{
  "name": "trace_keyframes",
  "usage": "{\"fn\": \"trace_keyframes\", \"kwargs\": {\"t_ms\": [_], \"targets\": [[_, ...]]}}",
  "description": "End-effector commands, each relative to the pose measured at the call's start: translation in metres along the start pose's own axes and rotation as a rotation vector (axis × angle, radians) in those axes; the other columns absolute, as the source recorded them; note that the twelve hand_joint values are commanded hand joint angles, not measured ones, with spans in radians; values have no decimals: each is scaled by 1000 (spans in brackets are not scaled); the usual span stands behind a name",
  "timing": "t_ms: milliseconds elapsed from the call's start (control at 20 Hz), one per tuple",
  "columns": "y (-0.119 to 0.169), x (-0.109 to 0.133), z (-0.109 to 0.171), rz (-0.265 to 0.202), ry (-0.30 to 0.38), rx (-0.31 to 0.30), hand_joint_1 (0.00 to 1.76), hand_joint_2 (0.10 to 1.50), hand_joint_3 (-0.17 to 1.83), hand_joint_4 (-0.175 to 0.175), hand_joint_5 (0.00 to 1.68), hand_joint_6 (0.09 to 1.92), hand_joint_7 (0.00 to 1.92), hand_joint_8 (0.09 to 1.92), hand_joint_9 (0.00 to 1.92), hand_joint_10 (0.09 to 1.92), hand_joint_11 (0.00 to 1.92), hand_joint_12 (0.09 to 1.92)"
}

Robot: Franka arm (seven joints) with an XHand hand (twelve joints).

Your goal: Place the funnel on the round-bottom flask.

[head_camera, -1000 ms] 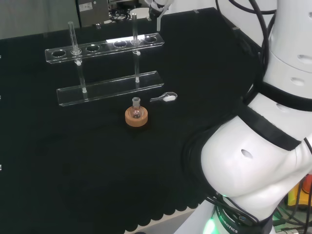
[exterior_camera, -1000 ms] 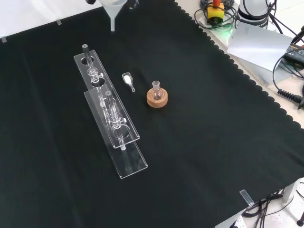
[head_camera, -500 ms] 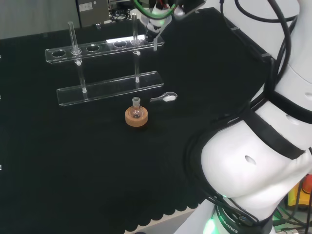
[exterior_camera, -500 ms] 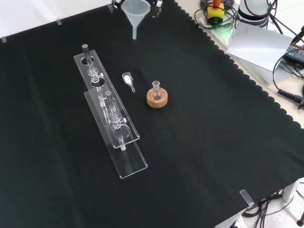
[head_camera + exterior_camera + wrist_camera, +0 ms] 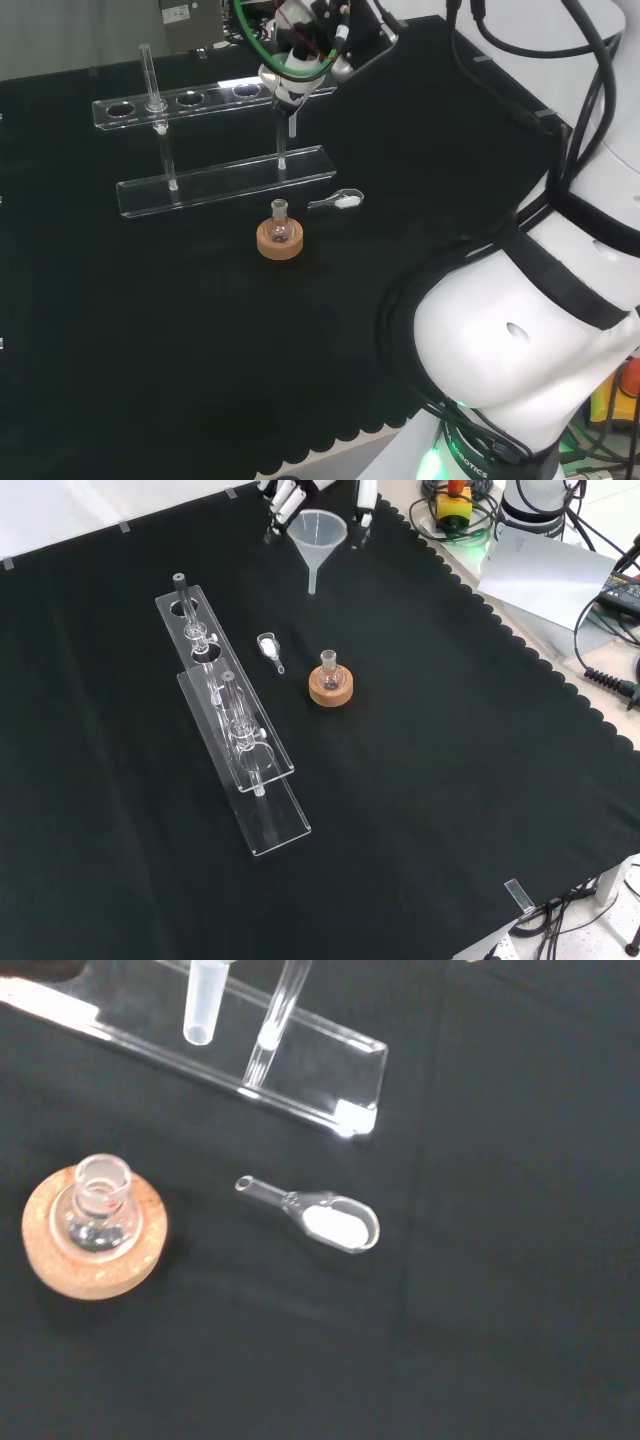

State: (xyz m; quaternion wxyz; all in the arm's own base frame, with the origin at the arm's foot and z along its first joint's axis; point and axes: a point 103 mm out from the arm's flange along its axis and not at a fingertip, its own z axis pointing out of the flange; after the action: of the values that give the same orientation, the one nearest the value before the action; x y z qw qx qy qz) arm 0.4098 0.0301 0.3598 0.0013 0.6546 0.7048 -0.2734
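Observation:
A small clear round-bottom flask (image 5: 279, 226) (image 5: 329, 668) (image 5: 98, 1200) stands upright in a cork ring (image 5: 279, 245) (image 5: 330, 689) (image 5: 95, 1250) on the black cloth. The hand (image 5: 312, 38) (image 5: 287, 494) hangs in the air with its fingers curled round the rim of a clear funnel (image 5: 318, 532) (image 5: 286, 84), spout pointing down. In the front view the funnel hangs above and beyond the flask, apart from it. The wrist view has the funnel's frosted spout (image 5: 200, 1005) near the rack, off to one side of the flask's open neck.
A clear tube rack (image 5: 220, 182) (image 5: 232, 730) (image 5: 310, 1065) with a few glass tubes stands beside the flask. A small glass scoop with white powder (image 5: 341, 201) (image 5: 268, 646) (image 5: 330, 1222) lies between rack and flask. The arm's white links (image 5: 540, 300) stand at the head view's right.
The hand has carried the funnel down and in over the cloth, nearer the flask: left and lower in the head view, down and right in the front view.

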Motion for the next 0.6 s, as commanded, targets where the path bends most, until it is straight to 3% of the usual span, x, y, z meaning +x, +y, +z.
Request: {"fn": "trace_keyframes", "kwargs": {"t_ms": [50,600], "targets": [[11,21,18,-31,-21,35,665,790,460,-17,513,616,599,749,1013,552,516,1267],[16,26,34,-40,-28,54,664,789,464,-20,508,631,600,748,1019,552,519,1265]]}}
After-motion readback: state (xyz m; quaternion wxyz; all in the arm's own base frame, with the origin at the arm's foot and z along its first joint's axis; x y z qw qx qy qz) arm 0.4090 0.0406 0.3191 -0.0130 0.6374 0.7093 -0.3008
